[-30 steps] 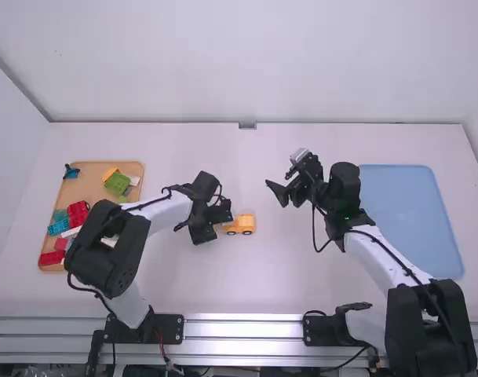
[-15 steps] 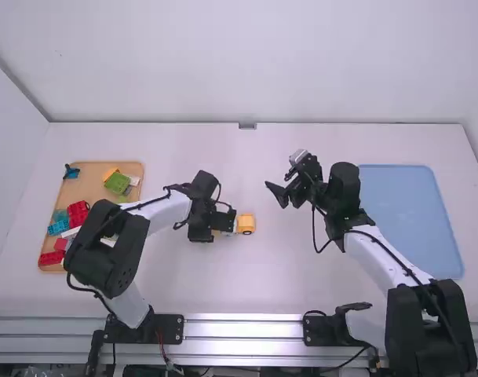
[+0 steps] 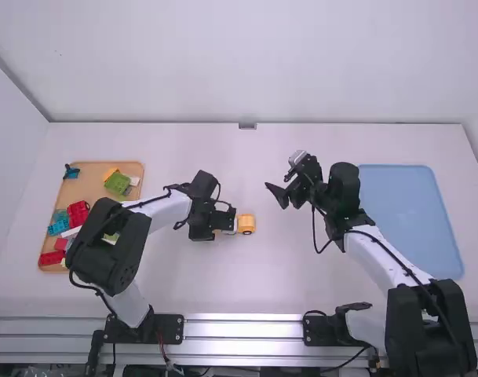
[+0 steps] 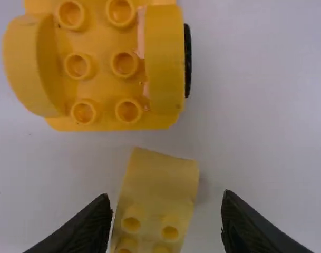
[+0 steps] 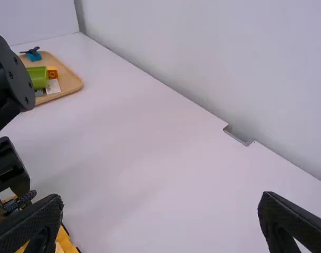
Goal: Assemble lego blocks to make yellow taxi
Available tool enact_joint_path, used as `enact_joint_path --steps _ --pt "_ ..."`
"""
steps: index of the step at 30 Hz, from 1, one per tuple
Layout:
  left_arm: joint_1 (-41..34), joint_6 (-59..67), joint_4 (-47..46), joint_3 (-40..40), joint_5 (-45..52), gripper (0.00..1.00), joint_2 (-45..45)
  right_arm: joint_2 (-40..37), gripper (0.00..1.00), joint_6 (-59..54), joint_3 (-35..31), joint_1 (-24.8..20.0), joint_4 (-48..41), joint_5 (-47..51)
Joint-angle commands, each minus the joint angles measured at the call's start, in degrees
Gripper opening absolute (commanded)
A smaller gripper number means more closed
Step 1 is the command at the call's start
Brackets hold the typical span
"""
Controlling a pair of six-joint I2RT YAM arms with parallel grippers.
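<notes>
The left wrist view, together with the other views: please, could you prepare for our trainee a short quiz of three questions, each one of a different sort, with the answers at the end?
1. Multiple choice. What is between the open fingers of the left gripper?
A) a red block
B) a yellow block
C) a green block

2. True or false. The right gripper is shut on a block.

3. Fill in the number. In the left wrist view, the yellow wheeled base shows ___ round studs.

Key: 1. B; 2. false; 3. six
</notes>
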Motion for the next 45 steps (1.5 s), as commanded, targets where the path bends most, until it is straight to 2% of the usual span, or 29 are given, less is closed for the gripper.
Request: enact_joint_path --steps 1,4,19,27,33,39,45 --pt "0.3 -0.8 -0.3 1.0 -0.4 0.56 0.7 0.1 0.98 0.1 0.0 0.0 0.0 -0.4" --pt "0.3 -1.5 -0.3 1.0 -0.1 0.57 0.7 0.1 0.98 0.2 0.0 0.0 0.0 -0.5" --pt "0.1 -1.6 1.7 -1.4 -1.7 0.46 0.7 0.1 0.98 0.1 0.0 0.4 0.1 -0.4" --pt "0.1 -1.6 2.3 -2.1 -1.7 0.53 0.7 0.1 0.99 0.1 0.0 0.4 0.1 -0.4" --pt "0.1 -1.6 2.5 -2.4 -0.4 0.52 0.7 0.1 0.99 0.2 0.0 0.4 0.0 -0.6" --pt "0.1 -1.7 2.6 -2.4 -0.4 0.46 0.7 0.1 0.98 0.2 0.0 0.4 0.1 -0.6" --pt "0.1 -9.6 2.5 -2.4 -0.2 0.43 0.7 0.1 0.99 0.1 0.0 0.4 0.1 -0.6"
